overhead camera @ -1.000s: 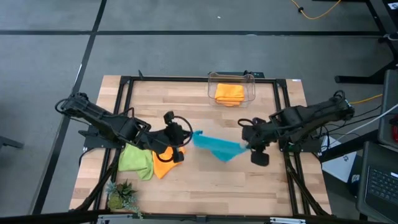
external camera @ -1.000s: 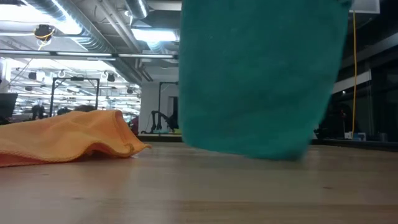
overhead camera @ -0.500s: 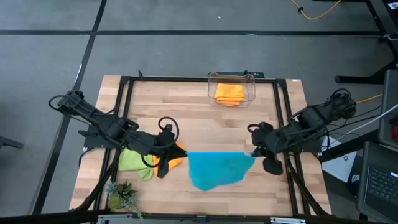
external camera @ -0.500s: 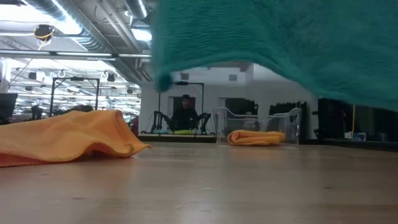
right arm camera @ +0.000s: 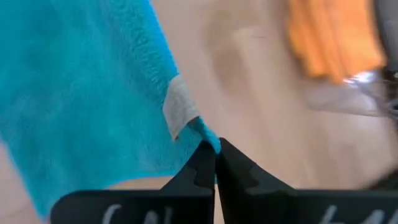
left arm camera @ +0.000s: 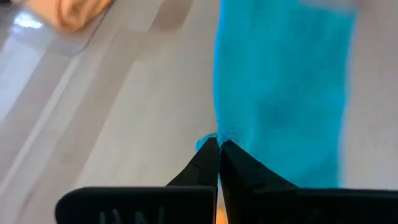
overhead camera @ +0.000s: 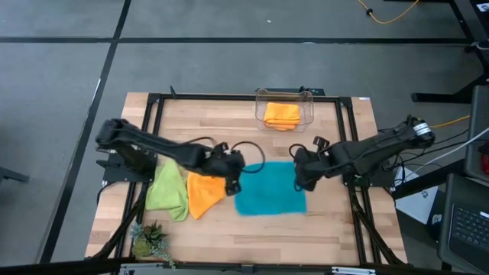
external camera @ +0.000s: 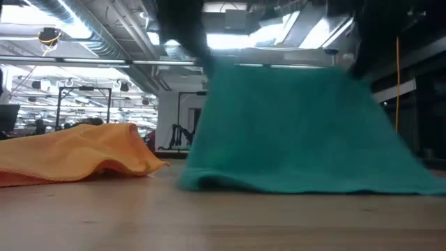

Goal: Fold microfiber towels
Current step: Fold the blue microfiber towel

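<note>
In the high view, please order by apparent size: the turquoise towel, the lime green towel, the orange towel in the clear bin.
1. turquoise towel, largest.
2. lime green towel, bunched, smaller.
3. orange towel in the clear bin, folded, smallest.

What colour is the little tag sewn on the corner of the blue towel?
The tag on the blue towel is off-white, clearest in the right wrist view.

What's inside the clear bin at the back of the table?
The clear bin holds one folded orange towel. Whether anything lies under that towel cannot be seen.
</note>
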Controlling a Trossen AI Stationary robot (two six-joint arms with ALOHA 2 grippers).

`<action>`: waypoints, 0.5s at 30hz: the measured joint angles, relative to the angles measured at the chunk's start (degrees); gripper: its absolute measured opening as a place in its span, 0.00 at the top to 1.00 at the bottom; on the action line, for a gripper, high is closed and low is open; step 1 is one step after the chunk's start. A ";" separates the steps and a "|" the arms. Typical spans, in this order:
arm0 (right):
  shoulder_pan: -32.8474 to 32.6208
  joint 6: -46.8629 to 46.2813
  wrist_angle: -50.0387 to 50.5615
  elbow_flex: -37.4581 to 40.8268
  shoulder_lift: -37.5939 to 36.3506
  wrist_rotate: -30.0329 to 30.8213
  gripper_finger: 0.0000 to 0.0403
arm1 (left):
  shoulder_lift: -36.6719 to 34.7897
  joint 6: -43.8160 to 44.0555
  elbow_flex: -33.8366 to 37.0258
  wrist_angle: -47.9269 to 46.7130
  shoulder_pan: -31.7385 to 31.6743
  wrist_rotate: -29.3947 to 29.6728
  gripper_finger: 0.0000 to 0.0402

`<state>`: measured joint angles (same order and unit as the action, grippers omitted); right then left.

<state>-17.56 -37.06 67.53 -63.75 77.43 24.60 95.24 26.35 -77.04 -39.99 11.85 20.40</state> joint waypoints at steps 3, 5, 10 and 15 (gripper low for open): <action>2.49 1.17 -5.38 5.71 0.00 3.59 0.99 | 5.05 -3.55 0.05 0.31 -3.01 0.00 1.00; 3.67 2.77 -9.17 9.26 0.00 4.21 0.99 | 7.88 -5.66 0.05 0.77 -4.32 -0.02 1.00; 5.21 4.04 -14.05 14.94 0.00 4.32 0.99 | 11.00 -7.46 0.07 0.38 -6.04 -0.13 1.00; 3.83 1.29 -10.92 14.74 0.00 3.96 0.99 | 9.56 -7.03 0.04 0.37 -5.05 -0.09 1.00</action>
<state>-13.73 -35.76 56.61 -49.01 77.43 28.56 104.80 19.32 -77.00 -39.62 6.79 20.32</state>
